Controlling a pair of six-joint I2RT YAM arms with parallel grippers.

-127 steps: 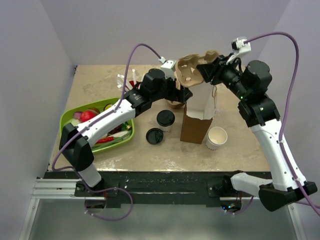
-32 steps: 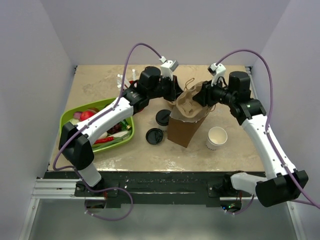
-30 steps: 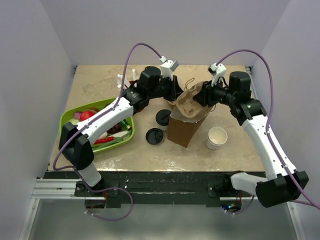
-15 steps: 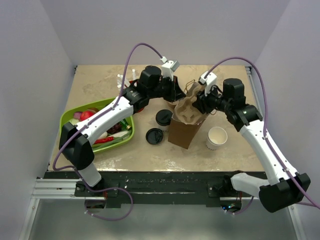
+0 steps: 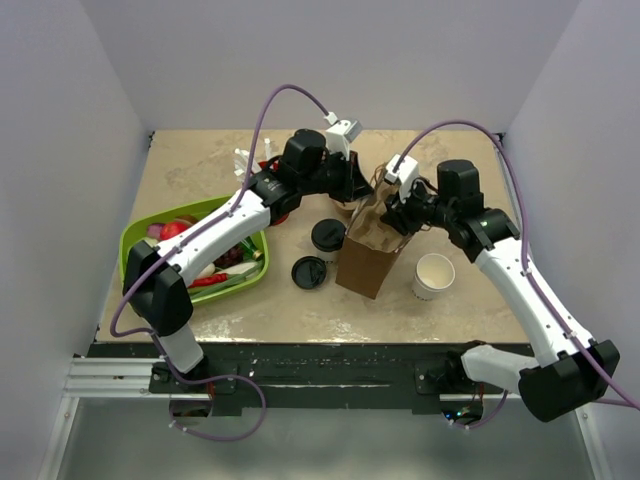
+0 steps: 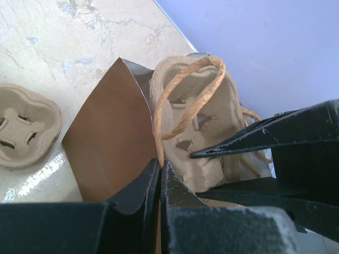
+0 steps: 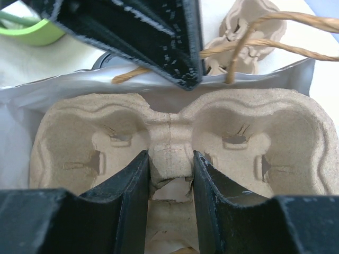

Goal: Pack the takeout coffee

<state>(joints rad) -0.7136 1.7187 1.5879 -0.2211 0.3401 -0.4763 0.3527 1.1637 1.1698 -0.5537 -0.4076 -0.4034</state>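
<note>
Four seconds earlier the cup carrier (image 7: 106, 143) had hung high above the paper bag (image 5: 362, 262), and a second earlier it sat across the bag's mouth. Now it had sunk inside, and from above only a little of it showed. The right arm had come lower and further left with it. The right gripper (image 7: 169, 160) was clamped on the carrier's middle ridge, reaching into the bag. The left gripper (image 6: 160, 174) was pinched shut on the bag's rim, beside a twine handle (image 6: 185, 100), and the bag leaned to one side. The takeout coffee (image 5: 329, 237) stood lidded on the table (image 5: 200, 160), just left of the bag, where it had been. A loose lid (image 5: 309, 272) lay near it. An open cup (image 5: 434, 274) stood right of the bag, a second carrier (image 6: 24, 132) lay beyond it, and a green basket (image 5: 135, 232) of food sat far left.
</note>
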